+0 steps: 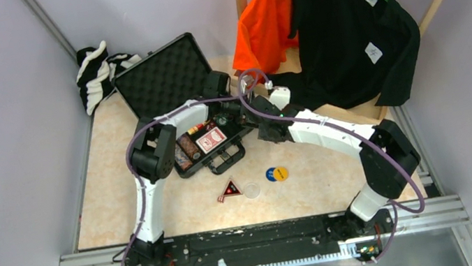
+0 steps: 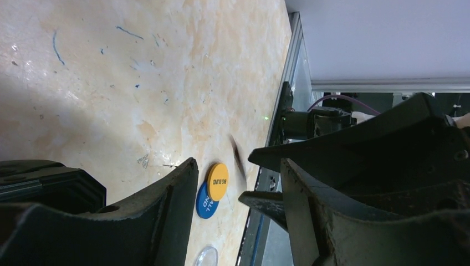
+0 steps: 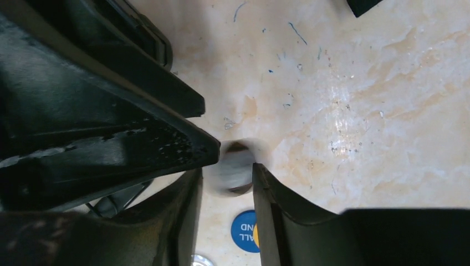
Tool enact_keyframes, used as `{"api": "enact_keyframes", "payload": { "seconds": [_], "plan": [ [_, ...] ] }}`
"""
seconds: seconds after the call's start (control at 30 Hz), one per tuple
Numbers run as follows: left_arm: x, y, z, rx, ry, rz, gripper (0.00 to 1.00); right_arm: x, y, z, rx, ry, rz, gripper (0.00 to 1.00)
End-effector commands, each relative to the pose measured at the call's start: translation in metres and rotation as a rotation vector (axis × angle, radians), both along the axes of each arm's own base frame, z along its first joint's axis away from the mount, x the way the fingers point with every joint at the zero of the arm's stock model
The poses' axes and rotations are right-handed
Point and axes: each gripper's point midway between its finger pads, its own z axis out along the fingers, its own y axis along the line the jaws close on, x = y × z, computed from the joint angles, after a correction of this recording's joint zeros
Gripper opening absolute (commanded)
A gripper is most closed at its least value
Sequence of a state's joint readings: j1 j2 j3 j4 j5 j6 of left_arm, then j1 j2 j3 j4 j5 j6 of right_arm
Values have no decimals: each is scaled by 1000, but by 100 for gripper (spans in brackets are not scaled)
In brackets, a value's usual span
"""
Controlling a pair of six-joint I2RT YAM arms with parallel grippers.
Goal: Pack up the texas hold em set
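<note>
Clearly, the left jaws (image 2: 237, 166) stand spread and hold nothing. The yellow disc (image 2: 218, 180) overlaps the blue disc (image 2: 206, 200) on the table (image 2: 111, 83), seen in their gap, close to one finger. The right jaws (image 3: 227, 172) stand apart around a blurred round grey thing (image 3: 235, 166); whether they pinch it I cannot tell. Just beside both pairs, the open briefcase (image 1: 162, 80) holds the red card deck (image 1: 211, 139).

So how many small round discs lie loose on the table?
3. The blue disc and yellow disc overlap in front of the case; the clear disc lies just left of them, by the triangle. More may lie hidden.
</note>
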State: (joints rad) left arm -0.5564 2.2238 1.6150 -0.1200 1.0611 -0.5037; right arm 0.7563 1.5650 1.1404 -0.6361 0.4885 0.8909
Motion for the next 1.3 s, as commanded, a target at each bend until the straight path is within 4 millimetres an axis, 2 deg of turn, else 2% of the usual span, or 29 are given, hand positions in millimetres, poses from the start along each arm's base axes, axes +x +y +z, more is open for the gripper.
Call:
{"api": "enact_keyframes", "payload": {
  "seconds": [0.0, 0.2, 0.3, 0.33, 0.37, 0.4, 0.47, 0.5, 0.57, 0.67, 0.73, 0.8, 0.87, 1.0, 1.1, 1.27],
  "plan": [
    [-6, -2, 0, -7, 37, -51, 62, 12, 16, 21, 31, -65, 18, 37],
    [-10, -2, -2, -13, 57, -77, 60, 14, 21, 24, 37, -74, 30, 36],
    [-9, -1, -1, -10, 49, -77, 60, 14, 14, 23, 12, -73, 11, 39],
    [-9, -1, -1, -8, 47, -75, 60, 15, 8, 23, -6, -81, 1, 44],
    [-7, 0, 0, -7, 38, -69, 60, 15, 1, 21, -14, -78, -9, 54],
    [-6, 0, 2, -3, 22, -62, 61, 15, -8, 21, -3, -67, -23, 70],
    [-1, 1, 6, 6, -25, -42, 64, 12, -36, 17, 30, -52, -71, 83],
    [1, 0, 11, 4, -62, -36, 65, 10, -55, 25, 57, -72, -117, 84],
    [9, 1, 19, 14, -134, -7, 67, 3, -102, 30, 72, -96, -251, 84],
    [24, 5, 36, 45, -267, 71, 72, -18, -165, 35, 54, -129, -409, 82],
    [37, 12, 51, 88, -402, 157, 74, -35, -201, 33, 13, -130, -495, 81],
    [49, 22, 62, 128, -537, 232, 78, -47, -220, 26, 19, -102, -550, 81],
    [60, 33, 74, 146, -644, 300, 83, -54, -230, 14, 90, -56, -579, 81],
    [67, 56, 91, 109, -756, 327, 88, -60, -250, -5, 154, 0, -630, 79],
    [67, 77, 84, 73, -739, 353, 99, -59, -254, -14, 149, 43, -637, 78],
    [75, 106, 74, -4, -630, 440, 100, -54, -248, -34, 180, 73, -621, 75]
  ]
}}
